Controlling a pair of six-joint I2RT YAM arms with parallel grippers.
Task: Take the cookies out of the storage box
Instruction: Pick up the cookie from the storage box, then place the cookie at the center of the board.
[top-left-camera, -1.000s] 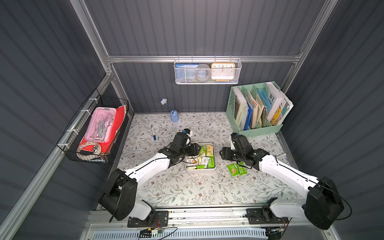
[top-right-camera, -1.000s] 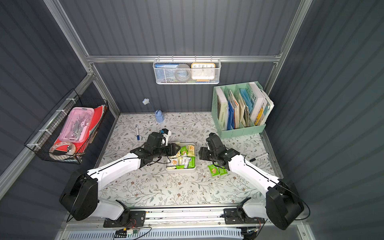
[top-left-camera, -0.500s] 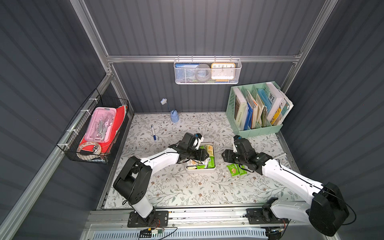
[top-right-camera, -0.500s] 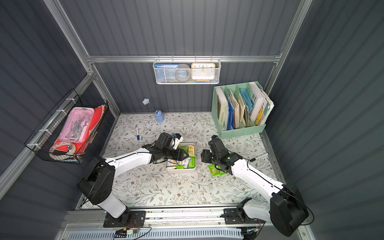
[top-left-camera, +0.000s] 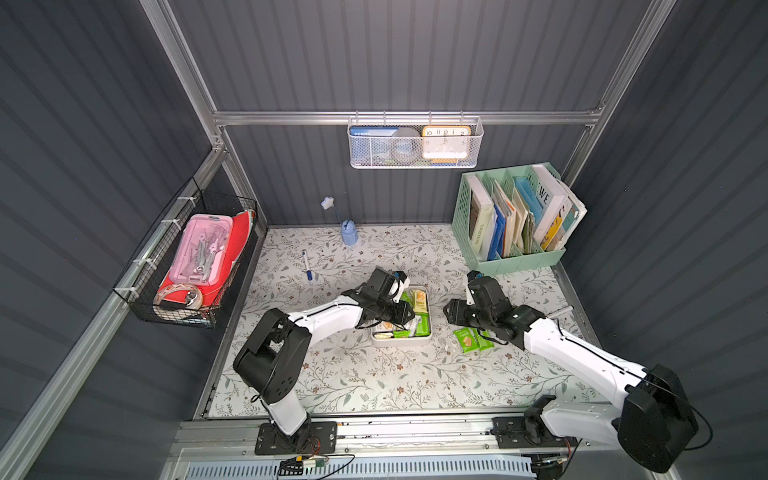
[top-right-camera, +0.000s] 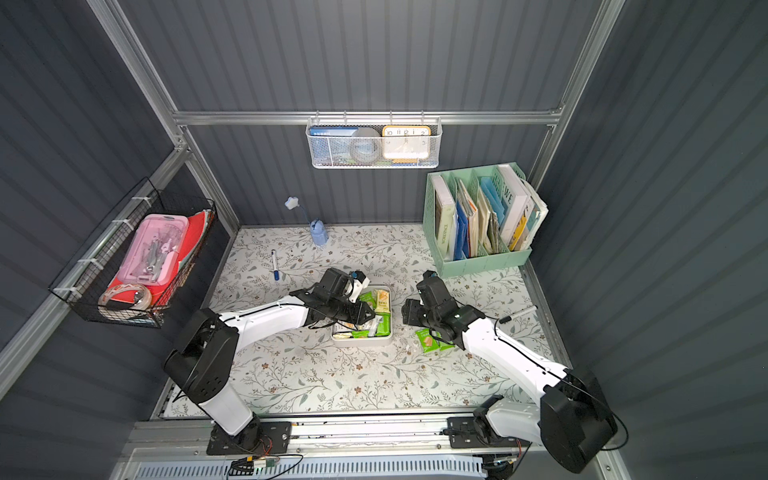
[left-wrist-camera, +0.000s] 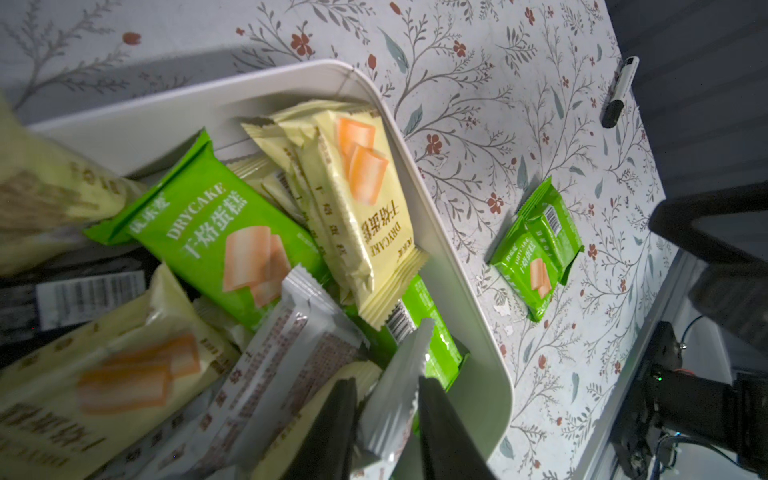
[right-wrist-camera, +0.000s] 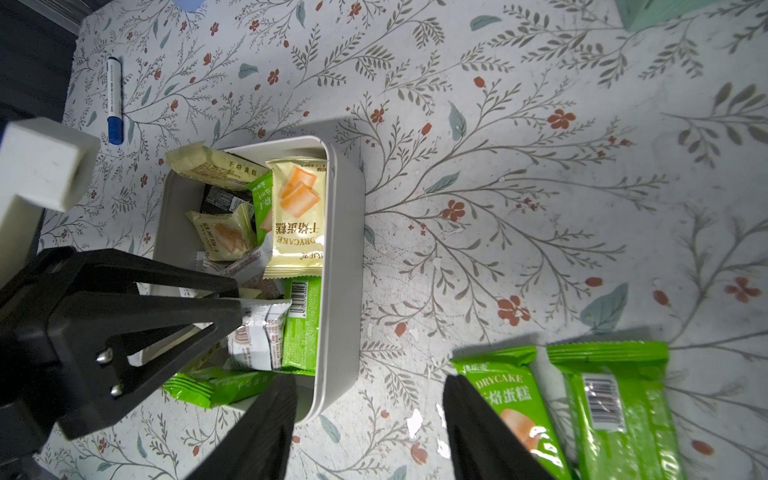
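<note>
Currently, the storage box (top-left-camera: 401, 343) sits near the middle of the flowered table (top-left-camera: 374, 382) and has no lid. Most of the cookies (top-left-camera: 419, 301) lie inside it in a loose pile of green, pale yellow and white packets, with one black packet (right-wrist-camera: 220, 199) among them.

The left claw (left-wrist-camera: 387, 382) is inside the near half of the box. Its two fingers (left-wrist-camera: 338, 428) are pressed against a white packet (left-wrist-camera: 390, 411), one finger on each face. The packet stands on edge between them, above the pile.

The right claw (right-wrist-camera: 368, 380) is spread wide and holds nothing. It hangs over bare table just right of the box, between the box wall and two green packets (right-wrist-camera: 582, 407). These two packets lie flat on the table, side by side and touching. They are right of the box and apart from it.

A blue pen (top-left-camera: 306, 266) lies on the far left part of the table, well apart from the box.
</note>
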